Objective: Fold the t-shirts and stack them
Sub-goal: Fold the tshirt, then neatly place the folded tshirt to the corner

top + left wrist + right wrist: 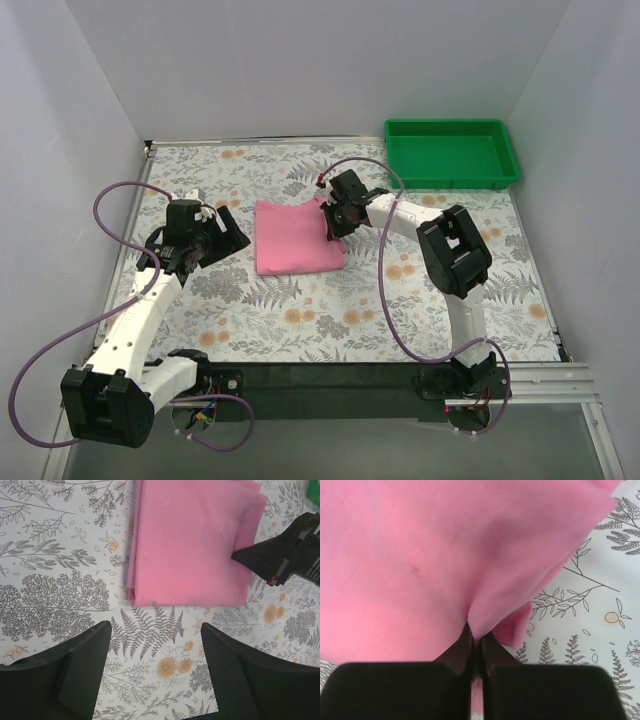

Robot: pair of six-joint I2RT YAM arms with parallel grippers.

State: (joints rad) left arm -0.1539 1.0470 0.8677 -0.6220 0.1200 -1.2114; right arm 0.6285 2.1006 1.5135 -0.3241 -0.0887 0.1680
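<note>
A folded pink t-shirt [294,236] lies as a neat rectangle in the middle of the floral tablecloth. My right gripper [333,226] sits at the shirt's right edge and is shut on a pinch of the pink fabric [490,615], which bunches up between its closed black fingers [462,647]. My left gripper [232,232] hovers left of the shirt, open, with only the tablecloth between its fingers [85,652]. In the left wrist view the t-shirt [190,545] fills the upper middle and the right gripper [240,556] touches its right edge.
A green plastic tray [452,152] stands at the back right corner with nothing visible in it. White walls enclose the table on the left, back and right. Purple cables loop from both arms.
</note>
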